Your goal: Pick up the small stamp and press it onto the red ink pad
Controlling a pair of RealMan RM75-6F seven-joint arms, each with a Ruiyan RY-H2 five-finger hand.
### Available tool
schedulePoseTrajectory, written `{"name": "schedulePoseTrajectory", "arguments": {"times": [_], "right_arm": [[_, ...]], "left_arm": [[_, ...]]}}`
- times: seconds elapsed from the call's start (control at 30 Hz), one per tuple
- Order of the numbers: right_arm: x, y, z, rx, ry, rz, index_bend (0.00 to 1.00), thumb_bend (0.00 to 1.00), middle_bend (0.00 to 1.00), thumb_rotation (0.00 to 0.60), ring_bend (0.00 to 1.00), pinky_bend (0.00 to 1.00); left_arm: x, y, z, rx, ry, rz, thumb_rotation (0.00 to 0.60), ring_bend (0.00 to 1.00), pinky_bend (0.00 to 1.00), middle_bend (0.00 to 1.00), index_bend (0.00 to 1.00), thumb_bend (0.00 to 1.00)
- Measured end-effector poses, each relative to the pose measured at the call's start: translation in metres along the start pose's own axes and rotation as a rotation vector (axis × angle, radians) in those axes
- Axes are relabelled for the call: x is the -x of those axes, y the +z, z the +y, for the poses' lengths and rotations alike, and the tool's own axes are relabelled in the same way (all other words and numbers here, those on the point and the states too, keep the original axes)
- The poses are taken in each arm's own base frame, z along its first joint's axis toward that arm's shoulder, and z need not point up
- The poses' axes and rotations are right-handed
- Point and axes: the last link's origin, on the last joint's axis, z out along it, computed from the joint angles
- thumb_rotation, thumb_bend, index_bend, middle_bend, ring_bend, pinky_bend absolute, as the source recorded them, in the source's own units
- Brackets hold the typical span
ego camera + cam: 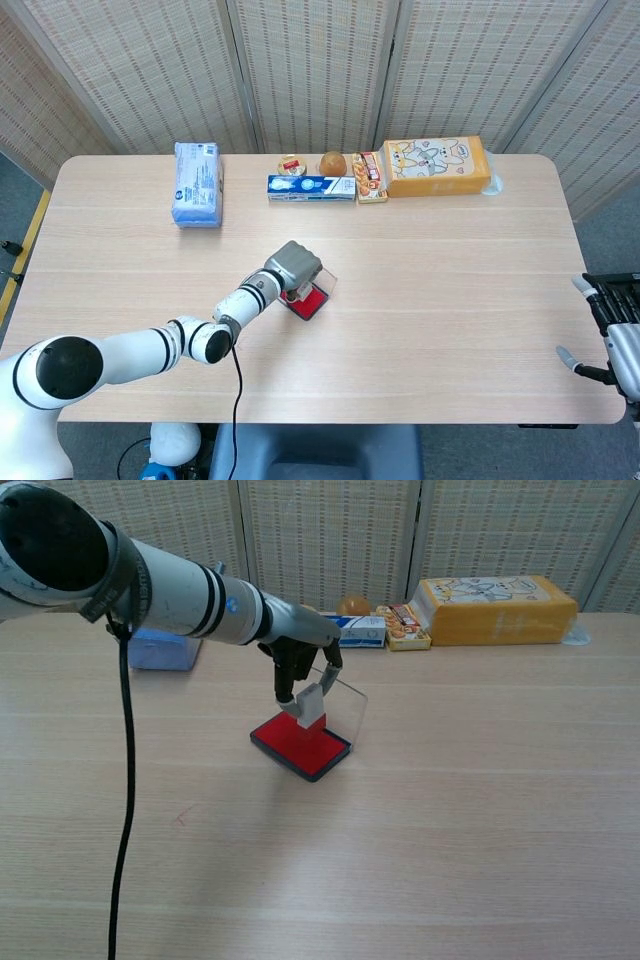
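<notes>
Right hand (612,338) at the desk's near right corner, mostly cut off by the frame edge; fingers apart, holding nothing, well apart from the work. Absent from chest view.

Mid-desk, slightly left of centre: left hand (300,667) gripping the stamp (311,709) between thumb and fingers, stamp hanging below the hand. Long axis upright, perhaps slightly tilted; pale body on top, red base down. Directly under it, the pad (299,745), red face up, clear lid (345,705) standing open on the far right side. Stamp base over the far part of the red surface, near the lid's foot. Touching or just above: cannot tell from chest view. In head view, hand (296,269) covering only part of the stamp and the pad (311,302); no help there. Judging from this, a straight push down is what remains, with the lid close enough beside the fingers to get knocked.

Along the far edge: blue pack (197,183) toward the left corner, then a long blue box (311,187), small snacks, and a yellow box (437,166). Snack labels too small to read.
</notes>
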Motion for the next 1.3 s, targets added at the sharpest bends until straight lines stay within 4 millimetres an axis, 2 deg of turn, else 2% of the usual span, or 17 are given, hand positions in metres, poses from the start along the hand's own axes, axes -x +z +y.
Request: {"name": "schedulePoseTrajectory", "arguments": {"times": [0.7, 1.3], "right_arm": [[0.000, -0.006, -0.002, 0.002, -0.020, 0.028, 0.00, 0.25, 0.00, 0.600, 0.00, 0.00], [0.004, 0.000, -0.003, 0.021, -0.048, 0.015, 0.00, 0.25, 0.00, 0.600, 0.00, 0.00]], "left_arm": [[0.022, 0.006, -0.003, 0.047, -0.021, 0.012, 0.600, 1.00, 0.94, 1.00, 0.69, 0.32], [0.031, 0.007, -0.022, 0.019, -0.006, 0.039, 0.600, 1.00, 0.94, 1.00, 0.69, 0.32]]}}
